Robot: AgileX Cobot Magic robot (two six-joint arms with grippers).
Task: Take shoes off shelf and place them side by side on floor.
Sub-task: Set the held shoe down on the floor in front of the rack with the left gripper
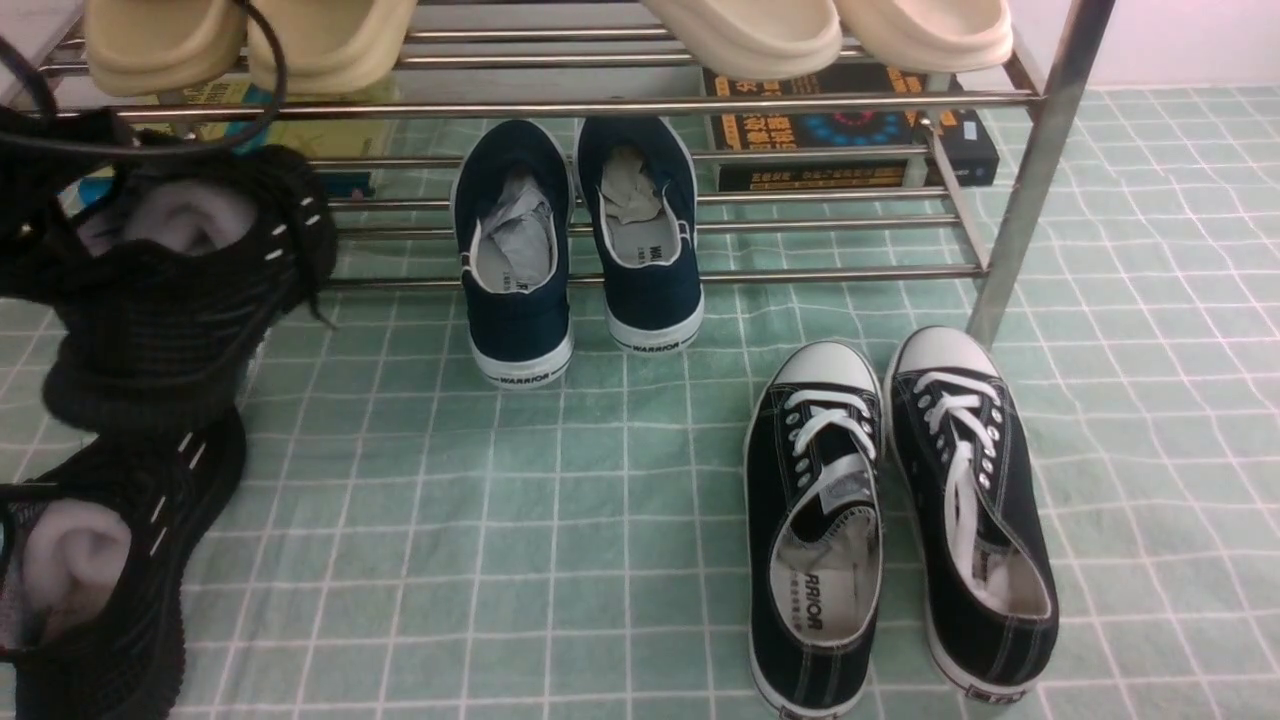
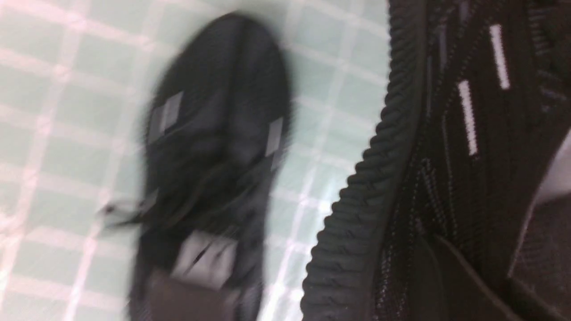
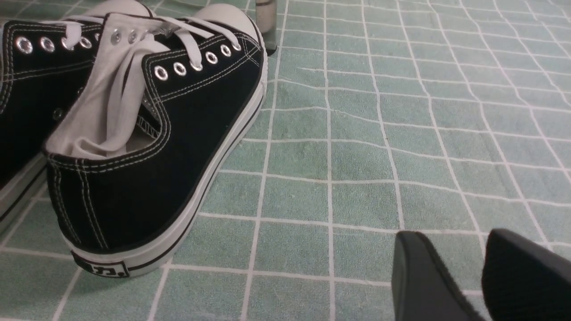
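Note:
One black knit shoe (image 1: pixel 180 280) with white dash marks hangs at the far left, in front of the silver shelf (image 1: pixel 640 100). My left gripper (image 2: pixel 464 276) is shut on it; its fingers are mostly lost in the dark knit. The held shoe (image 2: pixel 446 156) fills the right side of the left wrist view close up. The other black knit shoe (image 1: pixel 90 580) lies on the green grid floor (image 1: pixel 500 560) below it and shows blurred (image 2: pixel 214 156) in the left wrist view. My right gripper (image 3: pixel 453 240) stands open just over the floor (image 3: pixel 357 156), with nothing between its fingers.
Navy white-soled slip-ons (image 1: pixel 580 250) rest against the shelf's lower bars. Black canvas white-laced sneakers (image 1: pixel 900 520) stand on the floor at the right, one (image 3: pixel 147 147) close beside my right gripper. Cream slippers (image 1: pixel 250 40) sit on the top tier, with boxes (image 1: pixel 850 140) behind the shelf.

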